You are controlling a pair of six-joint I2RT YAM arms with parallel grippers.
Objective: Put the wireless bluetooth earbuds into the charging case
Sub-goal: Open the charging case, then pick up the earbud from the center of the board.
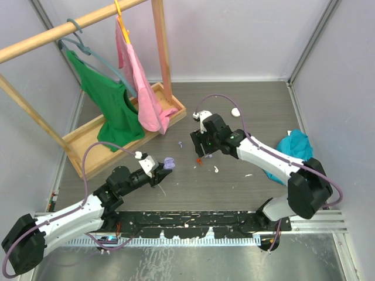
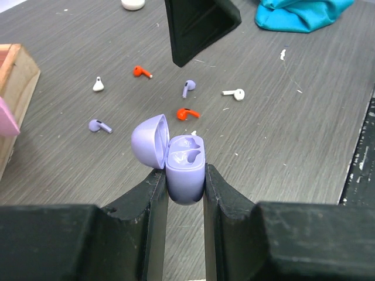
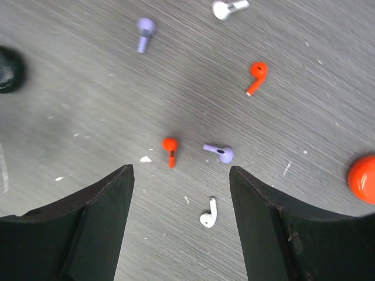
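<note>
Clamping the open lilac plastic charging case (image 2: 186,161), left gripper (image 2: 186,175) shows 0 buds seated; right gripper (image 3: 180,172) gapes, lilac plastic earbud (image 3: 221,153) just right of centre

Light is bright, even and diffuse from overhead in all three views, and shadows stay soft and short. In the top view the grey table (image 1: 263,111) reads matte and evenly lit, and the wall edges splay toward the corners, a wide-angle look. The left wrist view is crisp on the lilac case (image 2: 186,170), with a faint sheen on its lid; the black fingers (image 2: 140,216) below are nearly featureless. The right wrist view is softer — a broad dim shadow lies around the red earbud (image 3: 170,151), and the red round thing (image 3: 363,178) at the right edge is blurred.
</note>
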